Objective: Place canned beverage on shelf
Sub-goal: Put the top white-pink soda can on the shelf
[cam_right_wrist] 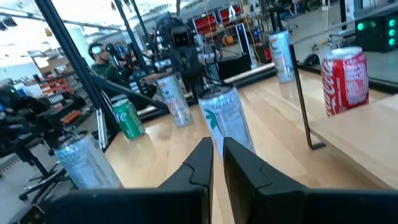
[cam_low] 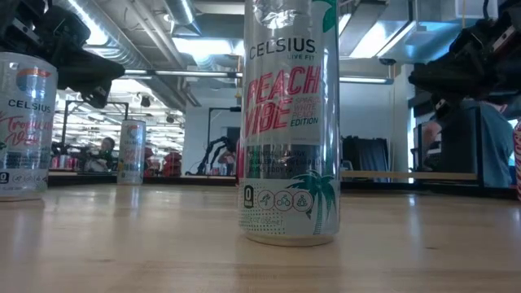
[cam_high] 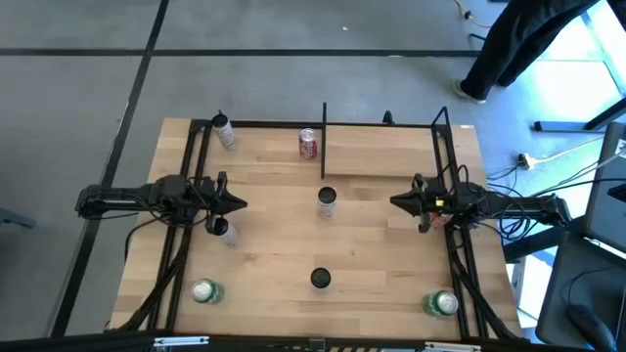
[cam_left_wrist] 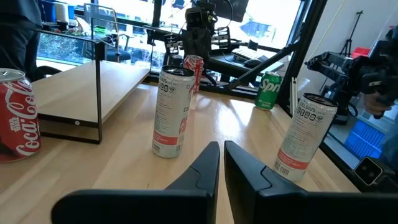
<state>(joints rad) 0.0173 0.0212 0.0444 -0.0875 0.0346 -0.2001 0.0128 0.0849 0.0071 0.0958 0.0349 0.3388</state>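
Note:
Several drink cans stand upright on their bases on the wooden tabletop. A silver Celsius can (cam_high: 327, 200) (cam_low: 289, 122) stands at the middle, between my two grippers. A red Coca-Cola can (cam_high: 308, 144) (cam_left_wrist: 18, 118) stands just left of the shelf (cam_high: 381, 149) (cam_left_wrist: 81, 87), a light board in a black rod frame at the far right. My left gripper (cam_high: 238, 203) (cam_left_wrist: 221, 165) is shut and points level at the middle can. My right gripper (cam_high: 396, 202) (cam_right_wrist: 216, 158) faces it, shut as well. Neither touches anything.
Silver cans stand at the far left (cam_high: 225, 132), beside my left gripper (cam_high: 223, 231) and near the front middle (cam_high: 321, 279). Green cans stand at the near left (cam_high: 205, 291) and near right (cam_high: 442, 303). Black frame rods run along both table sides.

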